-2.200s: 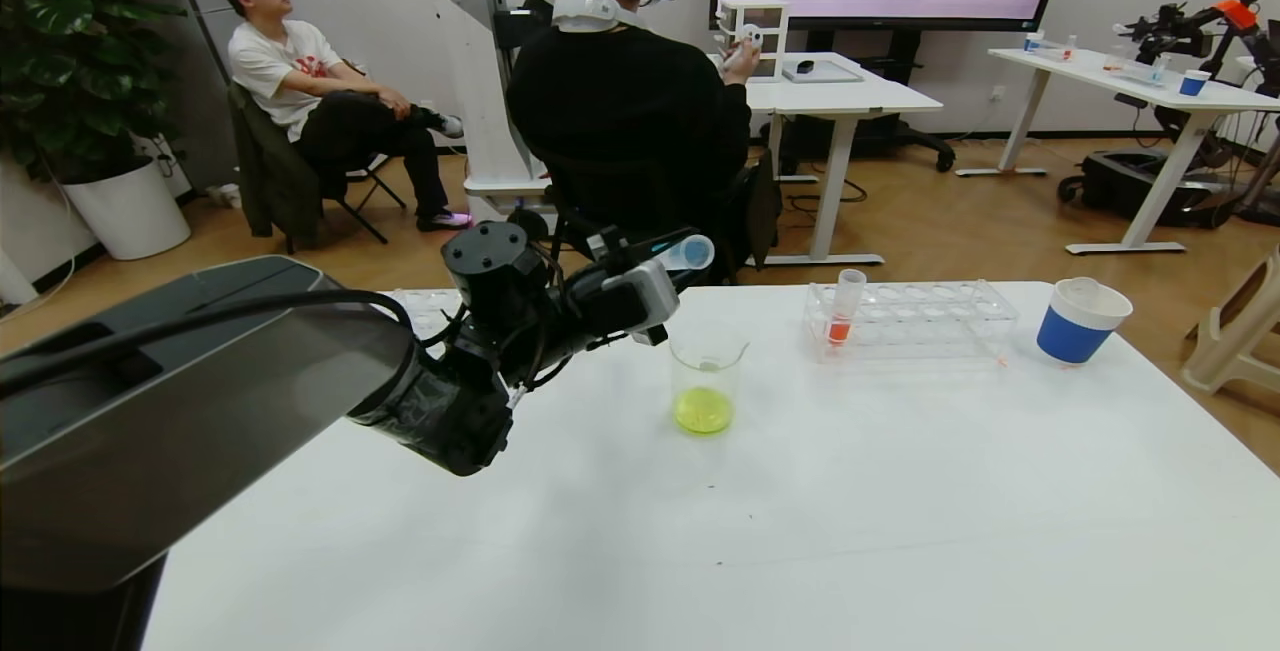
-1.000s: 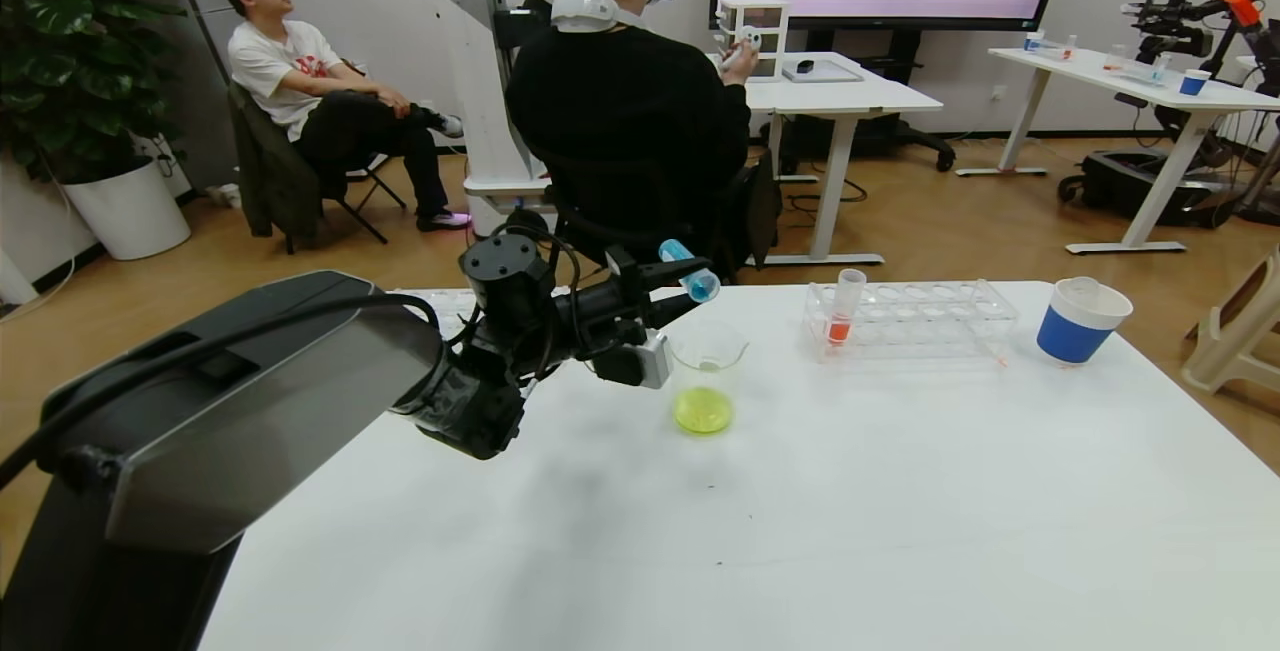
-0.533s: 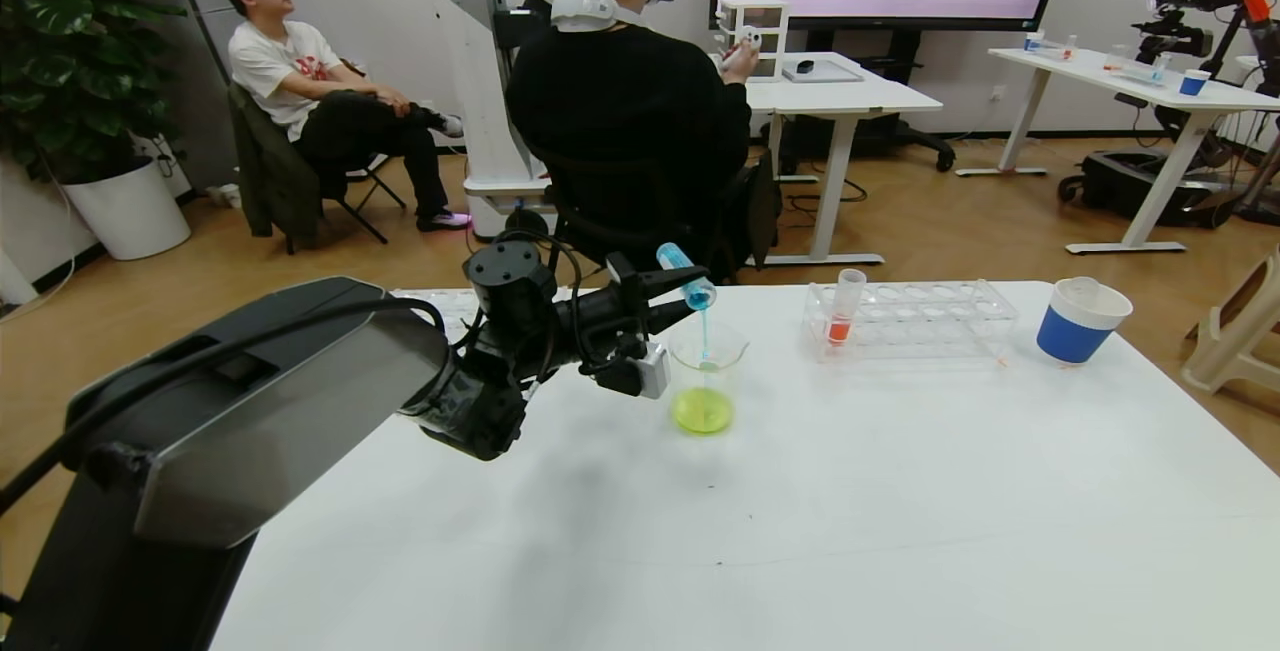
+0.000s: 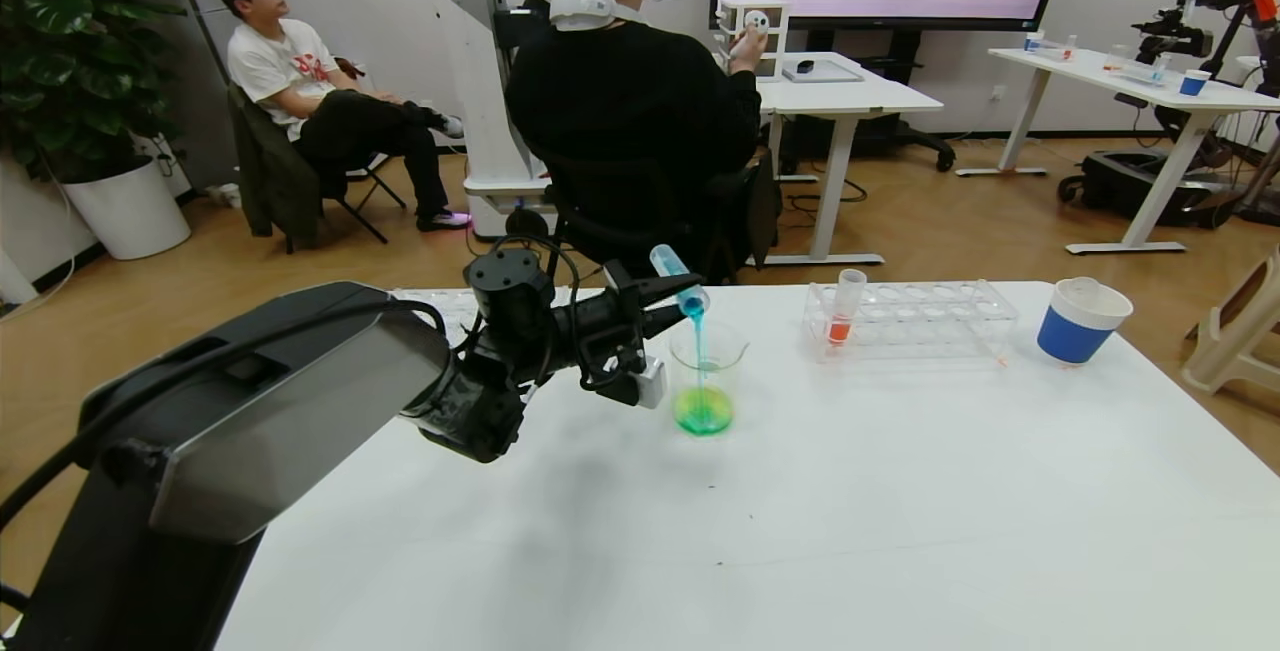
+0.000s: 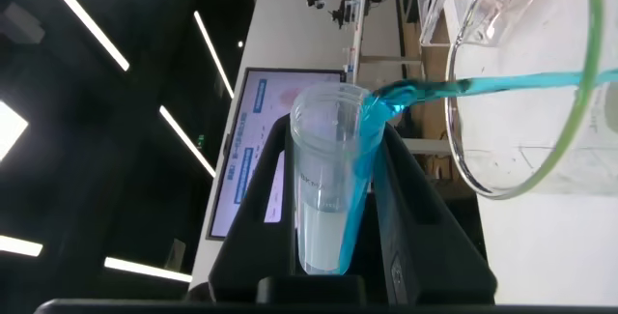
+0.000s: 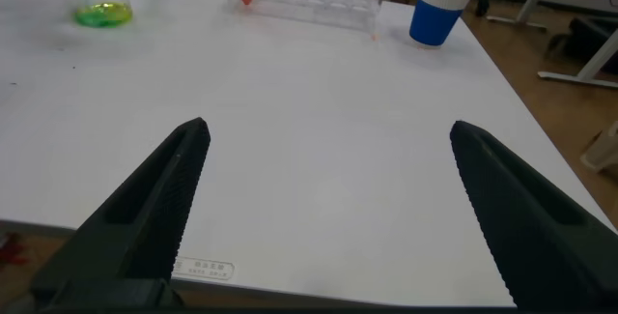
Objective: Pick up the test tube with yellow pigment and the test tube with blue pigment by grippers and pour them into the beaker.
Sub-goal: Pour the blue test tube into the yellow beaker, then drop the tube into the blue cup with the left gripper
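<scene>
My left gripper (image 4: 668, 293) is shut on the test tube with blue pigment (image 4: 680, 290), tipped mouth-down over the beaker (image 4: 706, 371). A blue stream falls into the beaker's liquid, which is green at the middle of the table. In the left wrist view the tube (image 5: 331, 184) sits between the two black fingers (image 5: 256, 208), and blue liquid runs out towards the beaker rim (image 5: 570, 130). The test tube with yellow pigment is out of view. My right gripper (image 6: 328, 179) is open and empty over the near table, not in the head view.
A clear tube rack (image 4: 915, 319) holding one orange-red tube (image 4: 842, 309) stands right of the beaker. A blue-and-white paper cup (image 4: 1078, 321) sits at the far right. A second rack (image 4: 430, 306) lies behind my left arm. People sit beyond the table.
My left gripper has swung over the beaker and tipped the blue tube further. Blue liquid now pours in, and the beaker's yellow liquid has turned green.
</scene>
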